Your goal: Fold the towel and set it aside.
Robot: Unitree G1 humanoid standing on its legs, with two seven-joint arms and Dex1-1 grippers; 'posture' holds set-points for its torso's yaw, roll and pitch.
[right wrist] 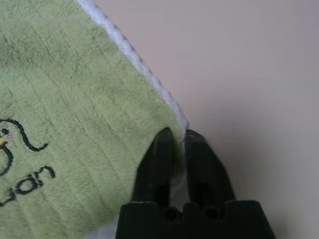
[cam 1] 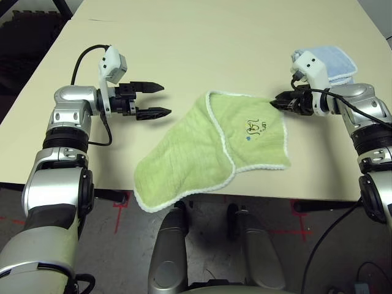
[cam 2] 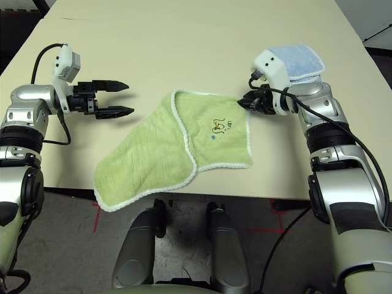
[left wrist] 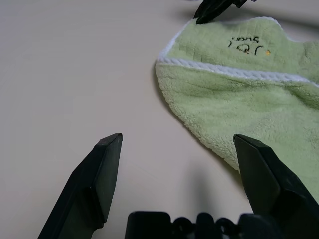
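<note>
Towel (cam 1: 202, 153) lies near the front edge of the desk (cam 1: 202, 43), right between my two arms. It is light green with a white stitched edge, and I see it partly folded, with one flap lying over the other. The right flap has a small dark drawing (cam 1: 253, 127) on it. The other part sticks out toward my left and hangs over the front of the desk. My right gripper (cam 1: 275, 101) is at the far right corner of the towel. Its jaws are pressed together on the white edge there, and in the right wrist view I see the green cloth and white trim pinched between the two black fingers (right wrist: 157, 159). My left gripper (cam 1: 160, 100) hangs over bare desk just to the left of the towel and is not touching it. Its jaws are wide apart, with nothing between them. A small light blue folded towel (cam 1: 334, 61) sits farther back on the right, behind my right wrist, apart from the green one.
</note>
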